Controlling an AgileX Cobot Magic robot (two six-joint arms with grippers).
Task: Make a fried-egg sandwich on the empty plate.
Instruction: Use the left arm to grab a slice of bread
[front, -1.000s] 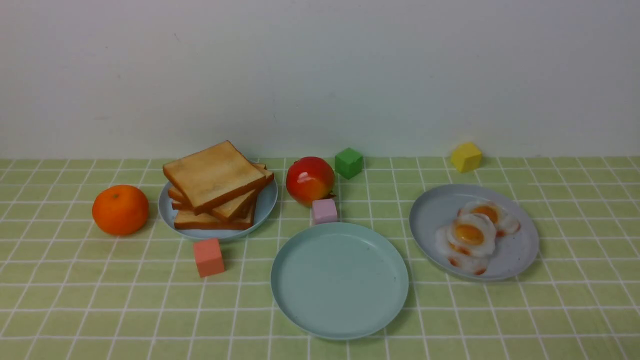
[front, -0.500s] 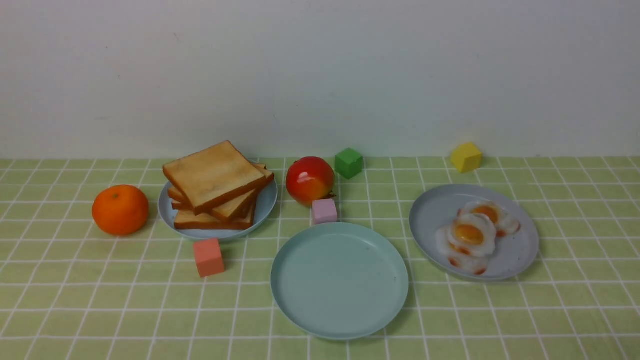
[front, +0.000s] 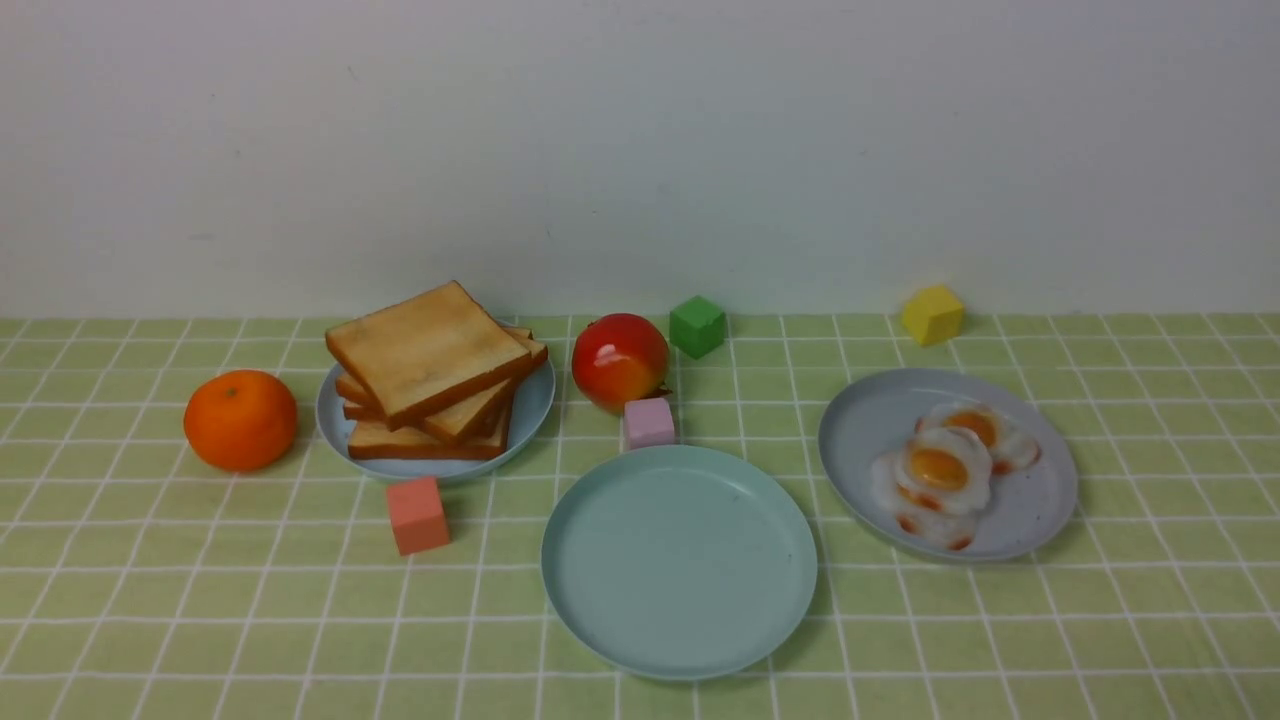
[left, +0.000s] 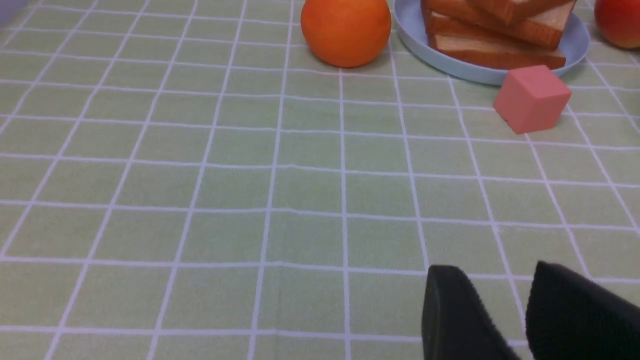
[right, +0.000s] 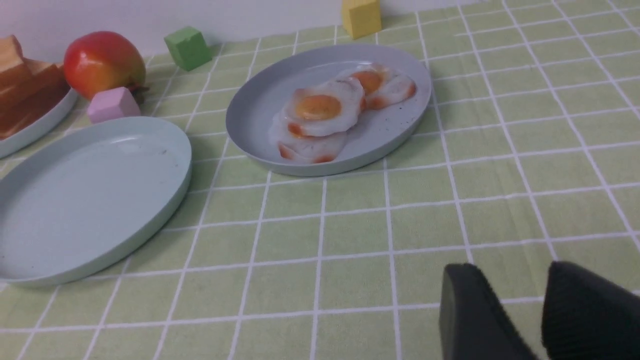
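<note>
Only the fingertips (left: 457, 320) of the left jaws show, cut off by the frame edge; the right jaws' fingertips (right: 470, 315) likewise. Both pairs stand narrowly parted, holding nothing; neither appears in the front view. Ahead of the right jaws, toward the left arm, the teal plate (front: 680, 560) lies flat and bare. Farther ahead, three eggs (front: 940, 467) overlap on a grey plate (front: 870, 430), the lowest yolk hidden. Ahead of the left jaws, toast (front: 425, 345) is stacked on a blue plate (front: 535, 405), slice count unclear, the top slice skewed, one corner toward the wall. One orange (front: 240, 420), one red fruit (front: 620, 360) and four cubes, pink (front: 417, 514), lilac (front: 649, 422), green (front: 697, 326), yellow (front: 932, 314), dot the desk (front: 200, 620).
</note>
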